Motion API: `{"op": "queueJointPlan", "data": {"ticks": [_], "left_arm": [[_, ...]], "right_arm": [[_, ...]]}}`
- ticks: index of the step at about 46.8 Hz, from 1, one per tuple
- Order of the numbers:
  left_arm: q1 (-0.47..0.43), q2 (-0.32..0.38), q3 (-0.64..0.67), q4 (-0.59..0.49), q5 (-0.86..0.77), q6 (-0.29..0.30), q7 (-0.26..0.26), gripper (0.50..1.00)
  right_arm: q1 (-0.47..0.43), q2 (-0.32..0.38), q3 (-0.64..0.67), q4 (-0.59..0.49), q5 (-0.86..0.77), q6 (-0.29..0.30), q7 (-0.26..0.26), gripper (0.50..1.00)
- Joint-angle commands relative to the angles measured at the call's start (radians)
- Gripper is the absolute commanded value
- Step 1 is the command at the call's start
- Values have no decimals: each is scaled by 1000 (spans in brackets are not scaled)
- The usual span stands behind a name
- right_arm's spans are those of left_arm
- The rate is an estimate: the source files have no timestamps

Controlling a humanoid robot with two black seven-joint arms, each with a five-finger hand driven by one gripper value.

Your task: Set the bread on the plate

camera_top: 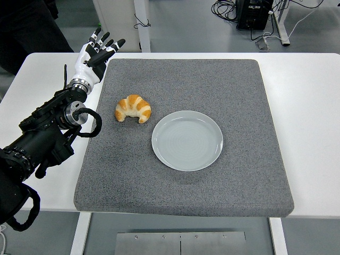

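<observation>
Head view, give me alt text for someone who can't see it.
A croissant lies on a grey mat just left of an empty plate; the robot's left hand hovers at the mat's far left corner, fingers spread.

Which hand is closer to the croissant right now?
Left. The left hand hovers open above and left of the croissant, apart from it. The right hand is out of view.

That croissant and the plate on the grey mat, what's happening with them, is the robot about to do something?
Nothing is being held yet. The croissant lies on the grey mat, just left of the empty plate and not touching it. The left robot hand is raised at the mat's far left corner, fingers spread, away from the croissant. The right arm isn't in view. The bread isn't on the plate yet.
</observation>
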Motion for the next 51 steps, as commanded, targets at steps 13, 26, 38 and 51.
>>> {"op": "queueJointPlan", "data": {"ticks": [13, 26, 38, 51], "left_arm": [[-1, -2, 1, -2, 0, -2, 0, 968], [-21, 24, 28, -55, 14, -14, 8, 968], [-60, 108, 100, -74, 26, -5, 31, 968], [-115, 237, 153, -115, 219, -3, 71, 968]], "right_arm": [[0, 0, 0, 0, 0, 0, 0, 1000], [0, 0, 0, 0, 0, -1, 0, 1000], [0, 0, 0, 0, 0, 0, 0, 1000], [0, 0, 0, 0, 0, 0, 0, 1000]]}}
